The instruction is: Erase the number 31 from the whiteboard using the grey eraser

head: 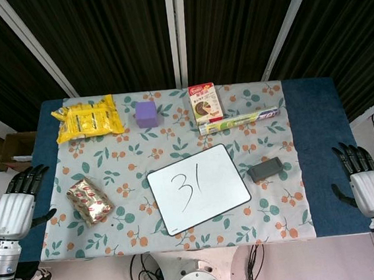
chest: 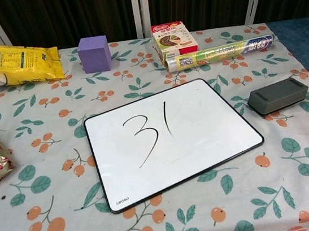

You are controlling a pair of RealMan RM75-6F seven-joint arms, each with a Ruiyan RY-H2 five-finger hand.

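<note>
The bench [head: 319, 134], under a floral cloth [head: 109, 160] with blue mat showing at both ends, appears whole only in the head view. That view alone also shows both hands: the left hand [head: 17, 202] off the bench's left edge and the right hand [head: 363, 179] off its right edge, each empty with fingers spread apart, well away from everything on the cloth.

The whiteboard [chest: 169, 142] lies flat near the front centre, with the number 31 [chest: 153, 130] written on it; only the chest view makes out small print at its lower left corner. A yellow snack bag [chest: 14, 64] lies at the back left. A foil-wrapped packet [head: 89, 201] sits left of the whiteboard, cut off in the chest view. A roll of wrap [chest: 220, 52] lies just in front of a small box [chest: 173, 39]; a purple cube [chest: 94, 53] stands between the box and the snack bag. The grey eraser [chest: 277, 96] rests just right of the whiteboard, apart from it.
</note>
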